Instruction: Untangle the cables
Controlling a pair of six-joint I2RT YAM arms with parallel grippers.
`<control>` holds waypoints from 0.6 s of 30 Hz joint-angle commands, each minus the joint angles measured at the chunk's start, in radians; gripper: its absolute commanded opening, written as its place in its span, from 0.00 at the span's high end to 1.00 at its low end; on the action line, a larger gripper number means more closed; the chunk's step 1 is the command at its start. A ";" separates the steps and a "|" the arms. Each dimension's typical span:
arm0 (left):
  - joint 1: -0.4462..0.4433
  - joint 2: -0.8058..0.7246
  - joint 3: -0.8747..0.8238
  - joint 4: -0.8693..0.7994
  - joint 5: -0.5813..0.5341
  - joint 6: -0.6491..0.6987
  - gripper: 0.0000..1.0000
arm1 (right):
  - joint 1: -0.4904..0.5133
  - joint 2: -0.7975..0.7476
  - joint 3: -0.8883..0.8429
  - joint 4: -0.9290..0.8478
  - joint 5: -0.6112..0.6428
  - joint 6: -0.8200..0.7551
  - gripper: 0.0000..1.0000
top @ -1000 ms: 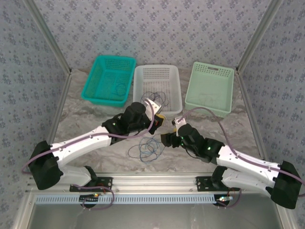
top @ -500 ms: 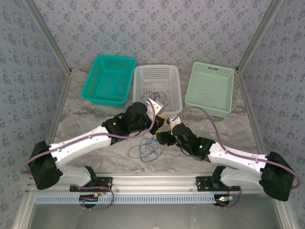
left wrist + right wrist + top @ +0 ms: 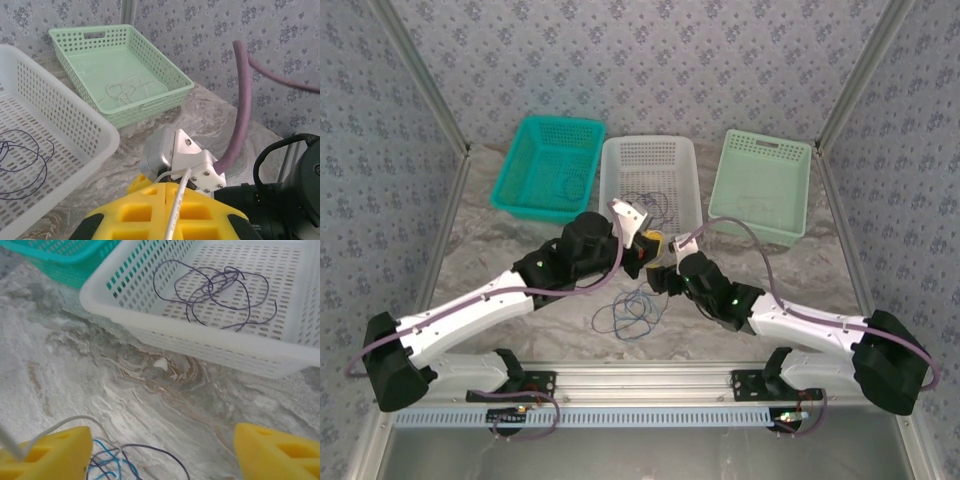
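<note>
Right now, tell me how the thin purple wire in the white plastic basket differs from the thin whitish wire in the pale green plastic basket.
Colour: the thin purple wire is dark, the thin whitish wire pale. Place: the purple wire lies in the white plastic basket, the whitish wire in the pale green plastic basket. Both are thin and lie in loose overlapping loops on a basket floor.

A teal perforated plastic basket (image 3: 516, 165), a white perforated plastic basket (image 3: 648, 152) and a pale green perforated plastic basket (image 3: 767, 147) stand in a row along the far edge of the grey marbled tabletop (image 3: 485, 235). The teal one is leftmost, and floral wallpaper (image 3: 650, 60) is behind them.
</note>
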State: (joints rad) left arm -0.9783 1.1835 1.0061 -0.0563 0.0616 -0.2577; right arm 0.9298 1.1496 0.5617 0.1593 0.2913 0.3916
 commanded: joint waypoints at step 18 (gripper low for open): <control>-0.005 -0.070 -0.056 0.084 -0.016 -0.114 1.00 | -0.028 -0.015 -0.051 0.295 -0.098 -0.051 0.27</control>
State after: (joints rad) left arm -0.9783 1.1545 0.9524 0.0017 0.0654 -0.3462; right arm 0.9051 1.1381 0.4999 0.3981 0.2188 0.3611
